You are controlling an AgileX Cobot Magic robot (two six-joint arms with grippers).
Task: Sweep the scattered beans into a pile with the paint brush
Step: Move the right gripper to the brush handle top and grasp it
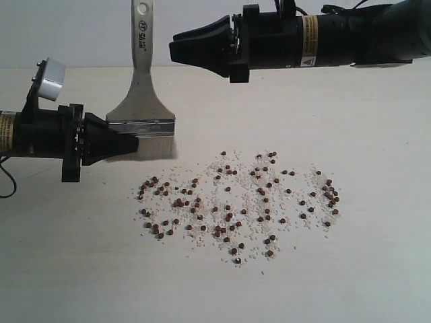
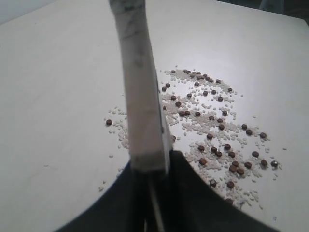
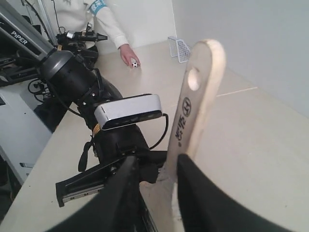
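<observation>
The paint brush (image 1: pixel 143 81) is held upright above the table, pale handle up, silver ferrule and whitish bristles low. My left gripper (image 1: pixel 131 145) comes in from the left and is shut on the brush at the ferrule; in the left wrist view the brush (image 2: pixel 140 87) rises out of the left gripper (image 2: pixel 153 176). My right gripper (image 1: pixel 176 50) hovers level with the upper handle, just right of it, not touching. Its jaws stand apart in the right wrist view, right gripper (image 3: pixel 157 162) open, with the handle (image 3: pixel 198 96) just beyond. The beans (image 1: pixel 236 202) lie scattered with whitish grains right of the bristles, also spread as beans (image 2: pixel 212 121).
The pale table (image 1: pixel 377 134) runs wide around the scatter. In the right wrist view the left arm with its white camera (image 3: pixel 126 111) stands close by. Farther back a person's hand (image 3: pixel 126 52) rests on the table by a small ball, near a white wire basket (image 3: pixel 181 48).
</observation>
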